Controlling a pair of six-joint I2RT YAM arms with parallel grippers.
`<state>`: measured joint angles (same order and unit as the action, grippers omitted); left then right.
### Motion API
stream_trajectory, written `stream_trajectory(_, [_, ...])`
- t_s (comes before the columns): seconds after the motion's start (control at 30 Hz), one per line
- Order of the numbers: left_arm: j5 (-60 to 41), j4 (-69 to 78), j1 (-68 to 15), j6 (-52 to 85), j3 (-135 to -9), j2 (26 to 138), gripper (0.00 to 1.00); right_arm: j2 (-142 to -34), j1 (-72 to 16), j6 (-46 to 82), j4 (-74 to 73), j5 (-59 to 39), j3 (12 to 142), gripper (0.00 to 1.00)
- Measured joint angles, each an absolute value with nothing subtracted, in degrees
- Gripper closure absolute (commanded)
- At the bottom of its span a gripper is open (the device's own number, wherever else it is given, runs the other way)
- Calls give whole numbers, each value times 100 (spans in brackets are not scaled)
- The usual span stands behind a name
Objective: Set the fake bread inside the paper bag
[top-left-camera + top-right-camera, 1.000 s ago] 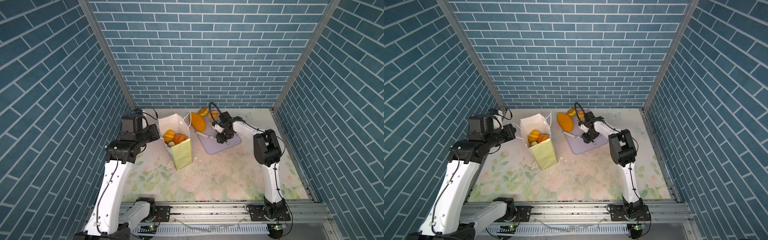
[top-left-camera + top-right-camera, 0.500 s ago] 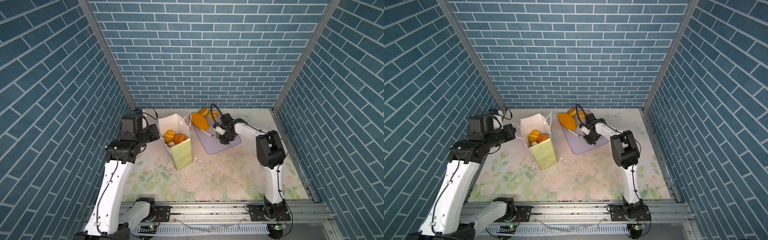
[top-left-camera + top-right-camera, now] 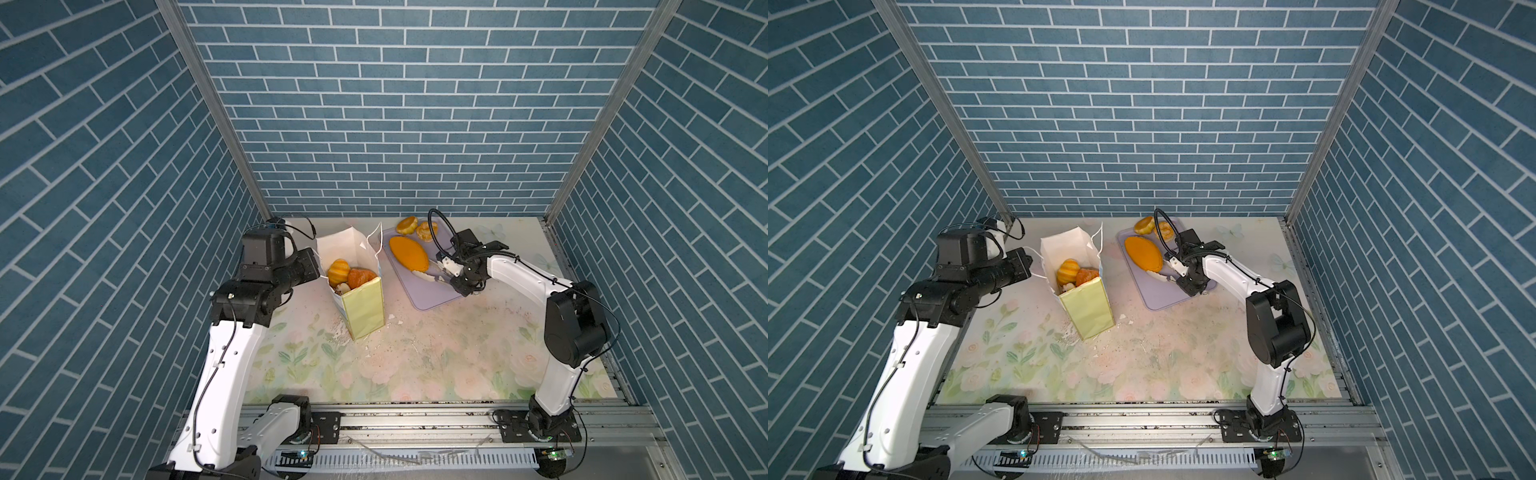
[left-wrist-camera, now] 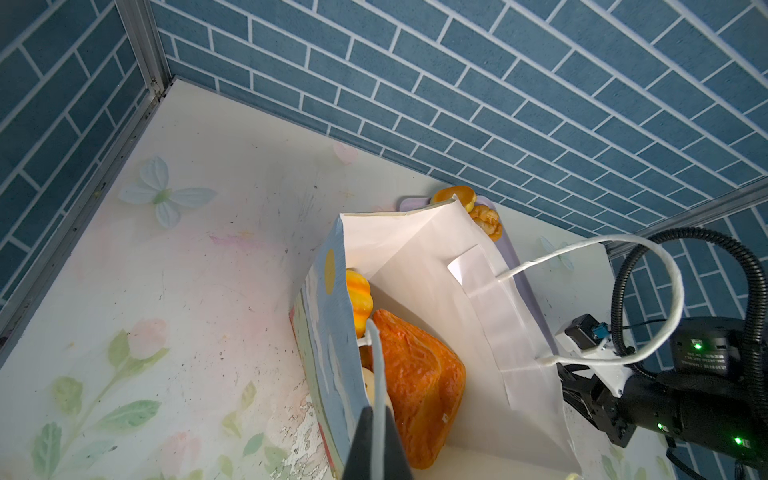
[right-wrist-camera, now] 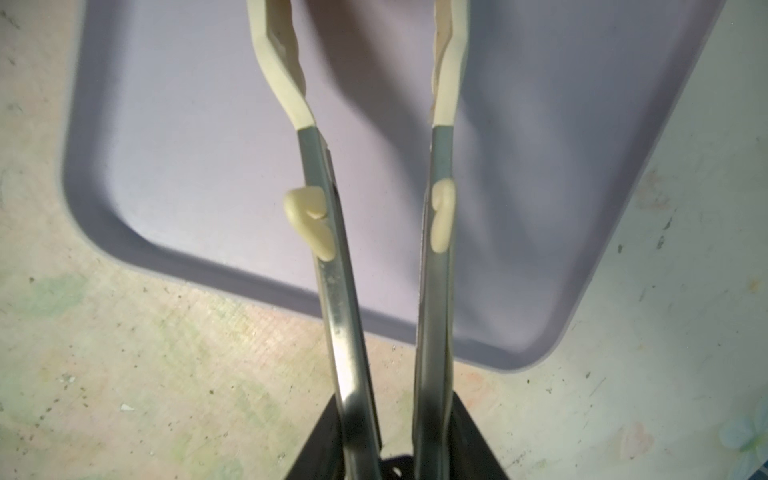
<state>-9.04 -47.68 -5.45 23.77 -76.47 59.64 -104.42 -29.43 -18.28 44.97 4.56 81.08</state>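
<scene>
Blue brick-pattern walls box in the floral tabletop [image 3: 436, 357]. The paper bag [image 3: 365, 309] stands left of centre. Its walls hide all but the tops of the fake bread [image 3: 360, 277] inside. A long loaf [image 3: 408, 252] and two buns [image 3: 406, 225] lie on the lavender tray [image 3: 432, 297] to its right. My left gripper [image 4: 376, 415] is pinched on one cord handle [image 4: 377, 374] of the bag. My right gripper [image 5: 382, 415] clamps the tongs [image 5: 336, 291], whose tips are cut off in the wrist view. The print on the right arm's housing [image 4: 702, 357] is too small to read.
</scene>
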Motion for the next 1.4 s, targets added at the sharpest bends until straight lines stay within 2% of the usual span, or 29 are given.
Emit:
stream_trajectory(0.17, [-928, -4733, -545, 2377, -7640, 5964, 100, -10130, -2943, -1796, 4543, 497, 7867, 60])
stream_trajectory(0.3, [-930, -4694, -545, 2377, -7583, 5951, 100, -9926, -2941, -1625, 4523, 541, 7594, 48])
stream_trajectory(0.4, [-932, -4683, -545, 2377, -7548, 5933, 100, -9845, -2934, -1509, 4486, 539, 7358, 45])
stream_trajectory(0.7, [-947, -4676, -545, 2377, -7535, 5900, 100, -9583, -2836, -1166, 4346, 484, 7159, 45])
stream_trajectory(0.9, [-956, -4646, -545, 2383, -7452, 5881, 100, -9605, -2432, -611, 4248, 408, 7000, 53])
stream_trajectory(1.17, [-967, -4641, -545, 2383, -7441, 5876, 100, -10193, -2298, -226, 4049, -25, 7072, 56])
stream_trajectory(1.4, [-963, -4644, -545, 2386, -7422, 5826, 100, -10630, -2316, -89, 4058, -38, 7273, 70])
